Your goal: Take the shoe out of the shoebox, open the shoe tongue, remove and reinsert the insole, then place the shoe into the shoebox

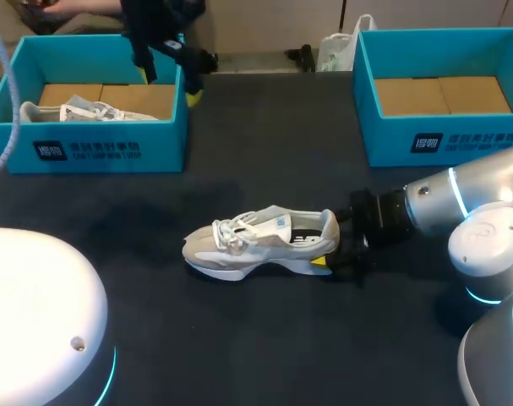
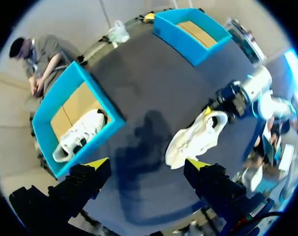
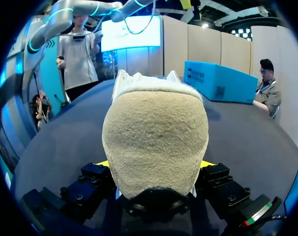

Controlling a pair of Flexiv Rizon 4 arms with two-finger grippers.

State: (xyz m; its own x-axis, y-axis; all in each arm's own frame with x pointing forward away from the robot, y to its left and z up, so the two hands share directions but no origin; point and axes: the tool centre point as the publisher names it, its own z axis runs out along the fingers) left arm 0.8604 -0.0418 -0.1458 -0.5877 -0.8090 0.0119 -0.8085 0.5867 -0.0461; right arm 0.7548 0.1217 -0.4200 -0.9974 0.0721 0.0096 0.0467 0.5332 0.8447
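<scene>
A beige and white shoe (image 1: 260, 241) lies on its sole in the middle of the dark table, toe to the left. My right gripper (image 1: 330, 245) is shut on its heel, one finger on each side. The heel (image 3: 156, 137) fills the right wrist view between the yellow tips of that gripper (image 3: 153, 164). My left gripper (image 1: 184, 85) hangs open high over the back left, by the left shoebox (image 1: 167, 135). Between its spread fingers (image 2: 148, 164) I see the table far below. A second shoe (image 1: 79, 110) lies inside the left shoebox.
A second blue shoebox (image 1: 366, 101) stands at the back right with only cardboard on its floor. The left shoebox (image 2: 117, 123) and the right one (image 2: 188, 46) both show from above. White rounded arm housings (image 1: 36, 321) sit at the near left and near right.
</scene>
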